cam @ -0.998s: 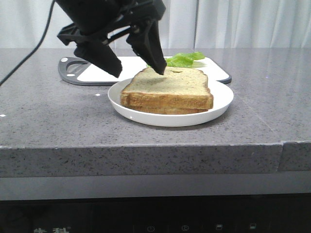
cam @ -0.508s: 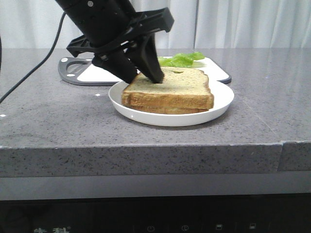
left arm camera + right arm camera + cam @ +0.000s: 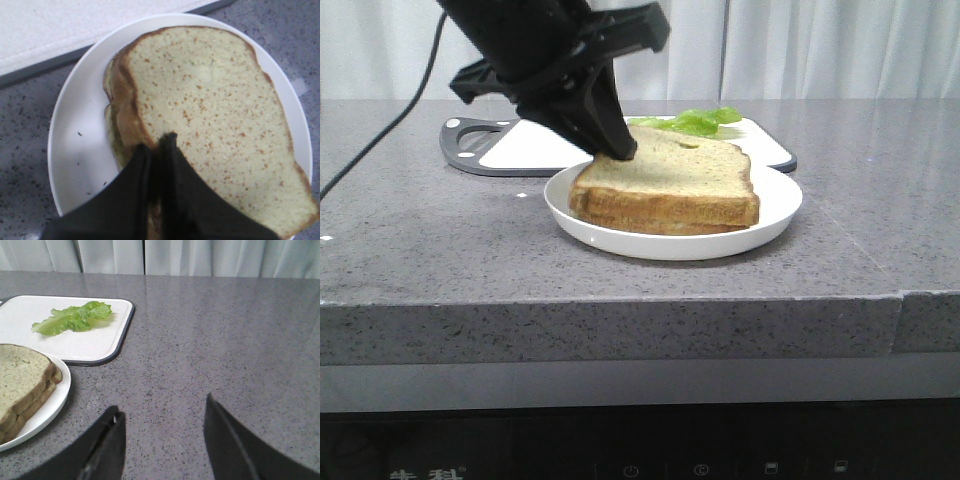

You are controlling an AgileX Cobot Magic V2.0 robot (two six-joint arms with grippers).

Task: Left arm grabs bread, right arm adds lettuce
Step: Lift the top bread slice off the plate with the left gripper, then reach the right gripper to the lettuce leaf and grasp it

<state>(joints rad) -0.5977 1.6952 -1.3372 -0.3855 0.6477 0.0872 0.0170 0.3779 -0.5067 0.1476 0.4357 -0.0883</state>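
Two tan speckled slices lie stacked on a white plate. The top slice is the bread, also in the left wrist view. My left gripper is down at the bread's left back corner. In the left wrist view the left gripper has its fingers pressed together on the brown crust edge. The lettuce lies on a white cutting board behind the plate. It also shows in the right wrist view. My right gripper is open and empty over the grey counter, to the right of the plate.
The thinner lower slice lies under the bread. The cutting board has a dark rim and sits against the plate's far side. The left arm's black cable hangs at the left. White curtains close off the back.
The left gripper was wide open above the bread. It has come down to the slice's left back corner and its fingers have closed on the crust edge. The plate has barely shifted.
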